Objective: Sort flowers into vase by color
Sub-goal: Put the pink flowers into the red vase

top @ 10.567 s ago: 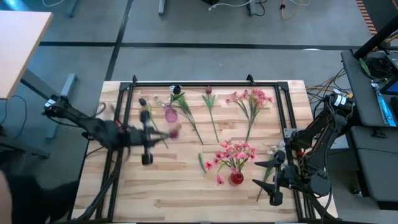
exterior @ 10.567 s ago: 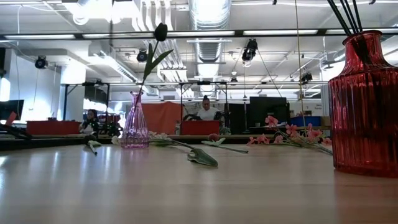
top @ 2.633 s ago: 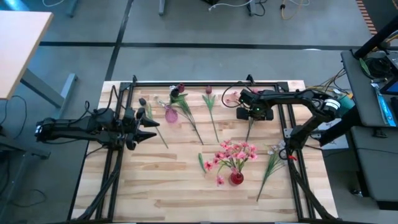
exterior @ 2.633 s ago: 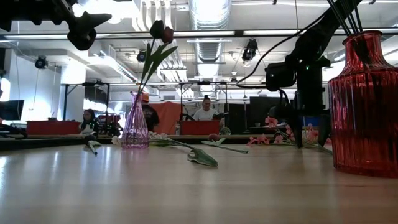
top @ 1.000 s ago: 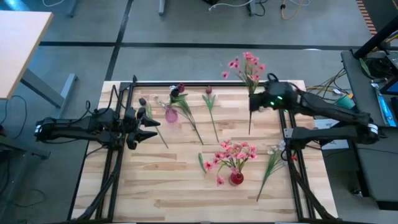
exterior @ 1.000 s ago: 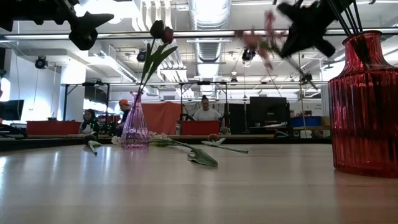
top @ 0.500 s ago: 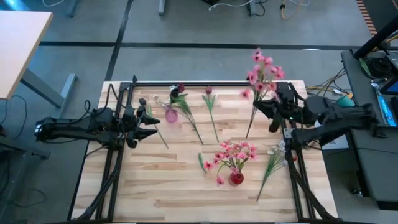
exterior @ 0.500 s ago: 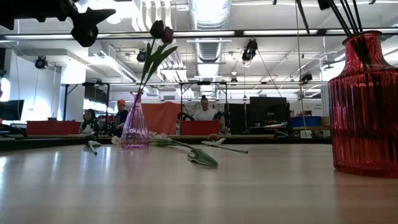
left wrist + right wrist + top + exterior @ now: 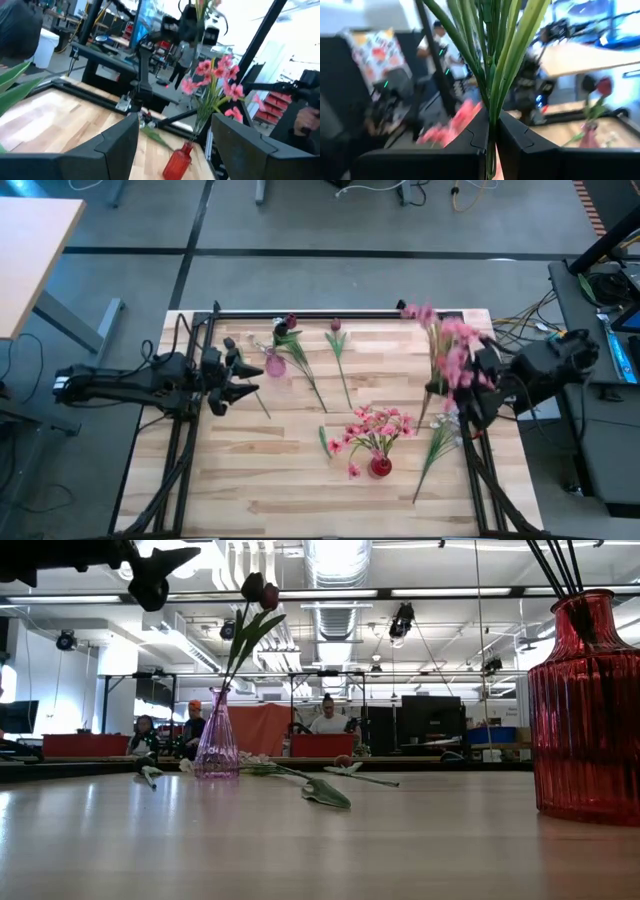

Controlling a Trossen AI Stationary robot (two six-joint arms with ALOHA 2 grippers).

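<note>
Right wrist view: the right gripper (image 9: 490, 131) is pinching the green stems of a pink flower spray (image 9: 447, 350) between narrowly closed fingers (image 9: 517, 135). Its blooms are rising above the fingers, and the red vase (image 9: 380, 467) is standing beside them on the table (image 9: 260, 480). Far across, the left gripper (image 9: 243, 381) is hovering with fingers spread near the pink vase (image 9: 274, 363), which is holding maroon tulips (image 9: 290, 321).

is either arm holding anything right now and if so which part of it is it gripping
Yes. The right gripper is shut on the green stems of a pink flower spray. The left gripper is open and holds nothing.
</note>
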